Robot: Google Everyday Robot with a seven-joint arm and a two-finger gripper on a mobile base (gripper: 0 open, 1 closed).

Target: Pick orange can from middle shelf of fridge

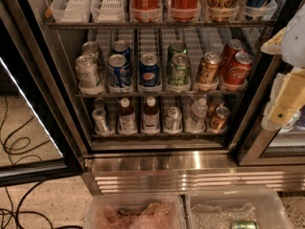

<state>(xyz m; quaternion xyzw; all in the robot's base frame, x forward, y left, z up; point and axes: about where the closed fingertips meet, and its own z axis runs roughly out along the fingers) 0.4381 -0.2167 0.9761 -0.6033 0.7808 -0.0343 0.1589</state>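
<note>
The fridge [157,163] stands open in front of me, with its ribbed steel base low in the view. On the middle shelf [157,94] a row of cans stands in white slotted lanes: silver, blue, green, then the orange can [208,69], then two red Coca-Cola cans [237,67] on its right. The orange can stands upright at the front of its lane, tilted slightly. My gripper [285,101] is at the right edge of the view, outside the fridge, right of the red cans and a little lower. It holds nothing that I can see.
The glass door [28,128] hangs open on the left. Cables [14,142] lie on the floor. Two clear plastic bins [136,213] sit below the fridge, and the right one holds a green can [244,224]. The lower rack holds brown glass bottles [150,114] and the top rack holds tall cans [183,1].
</note>
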